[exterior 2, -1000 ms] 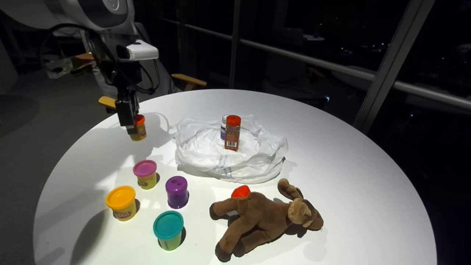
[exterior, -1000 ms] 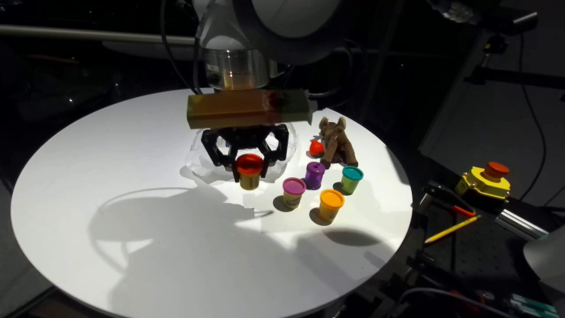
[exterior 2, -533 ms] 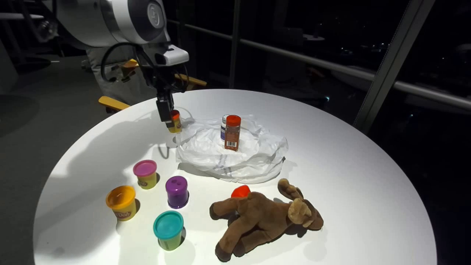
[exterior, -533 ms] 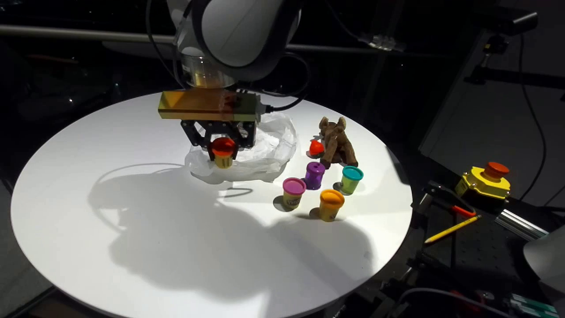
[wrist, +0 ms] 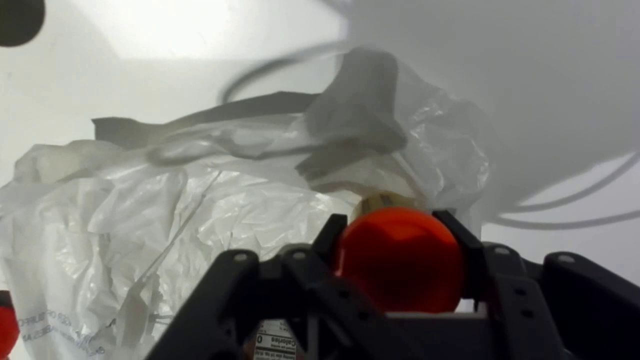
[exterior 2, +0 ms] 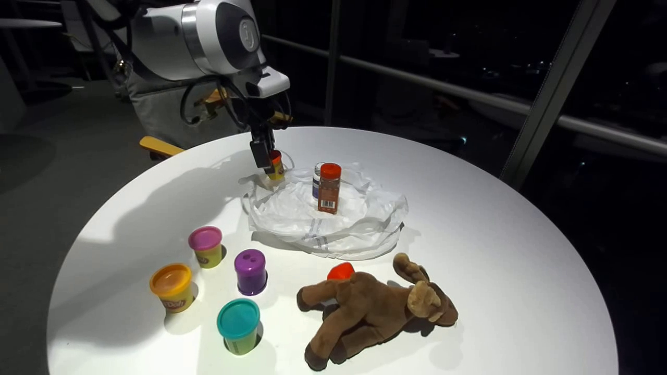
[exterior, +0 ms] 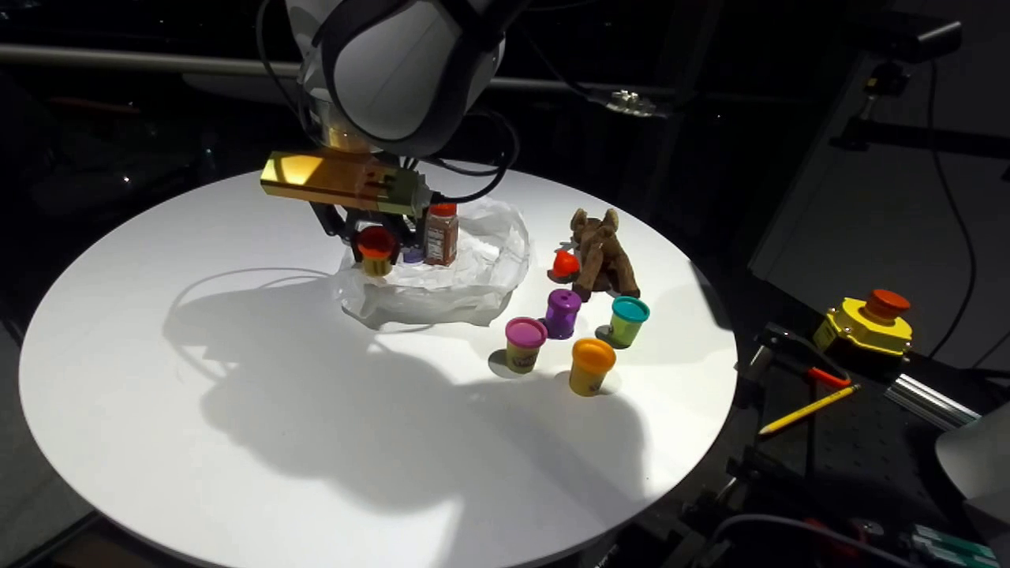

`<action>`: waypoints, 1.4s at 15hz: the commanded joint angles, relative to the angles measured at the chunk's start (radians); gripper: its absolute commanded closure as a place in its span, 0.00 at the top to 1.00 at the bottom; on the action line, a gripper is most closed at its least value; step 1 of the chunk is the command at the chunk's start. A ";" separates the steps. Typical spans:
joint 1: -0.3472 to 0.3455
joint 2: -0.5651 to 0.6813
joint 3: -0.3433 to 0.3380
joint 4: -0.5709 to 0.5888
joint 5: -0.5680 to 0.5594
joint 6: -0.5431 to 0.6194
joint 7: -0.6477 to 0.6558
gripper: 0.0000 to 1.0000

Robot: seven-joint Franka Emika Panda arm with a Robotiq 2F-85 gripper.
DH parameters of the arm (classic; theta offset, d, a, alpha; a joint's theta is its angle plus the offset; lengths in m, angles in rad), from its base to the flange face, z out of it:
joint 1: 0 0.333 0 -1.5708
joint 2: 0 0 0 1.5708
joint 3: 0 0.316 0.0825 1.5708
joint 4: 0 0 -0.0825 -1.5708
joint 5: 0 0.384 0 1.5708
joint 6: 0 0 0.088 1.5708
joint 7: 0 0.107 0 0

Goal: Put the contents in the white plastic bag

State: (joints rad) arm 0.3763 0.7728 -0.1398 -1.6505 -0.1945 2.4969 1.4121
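Gripper (exterior: 377,252): pinches the red cup (wrist: 400,265) from both sides; a second earlier, in an exterior view, the pair hang apart from the bag's edge, and now they overlap it.
Bag (exterior 2: 359,247): lies beneath and to the right of the gripper in both exterior views, placed as before; whether the red cup touches the plastic, cannot tell.
Jar (exterior: 440,237): upright in the bag, just right of the gripper; hidden in this exterior view a second earlier, in sight now.
Bottle (exterior 2: 316,186): also in the bag, right of the gripper, partly behind the jar.
Unmoved: pink cup (exterior: 525,347), purple cup (exterior: 562,314), teal cup (exterior: 628,322) and orange cup (exterior: 590,367), well apart from the gripper, to its right and nearer the camera; toy (exterior: 604,260) and a red piece (exterior: 565,264) beside it, farther right.
Lettering: "Doh" on the orange cup; a barcode on the jar; "OF SUFFO" on the bag in the wrist view; a nutrition panel (wrist: 275,340) between the gripper's links there, upside down, with "Calories" and "0".
Desk (exterior: 260,473): a wide stretch, crossed by shadow, runs from the gripper toward the camera.
Far edge: behind the gripper in both exterior views, a chair (exterior 2: 161,120) beyond it.
Room: crumpled plastic fills the gap between gripper and bottle.
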 commanded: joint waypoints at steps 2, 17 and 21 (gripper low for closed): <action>0.006 0.058 -0.023 0.085 -0.014 -0.017 0.025 0.25; 0.116 -0.193 -0.090 -0.268 -0.149 0.058 0.101 1.00; 0.101 -0.374 -0.028 -0.467 -0.246 0.054 0.041 1.00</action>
State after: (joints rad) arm 0.4847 0.5657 -0.1966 -1.9250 -0.3734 2.5161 1.4755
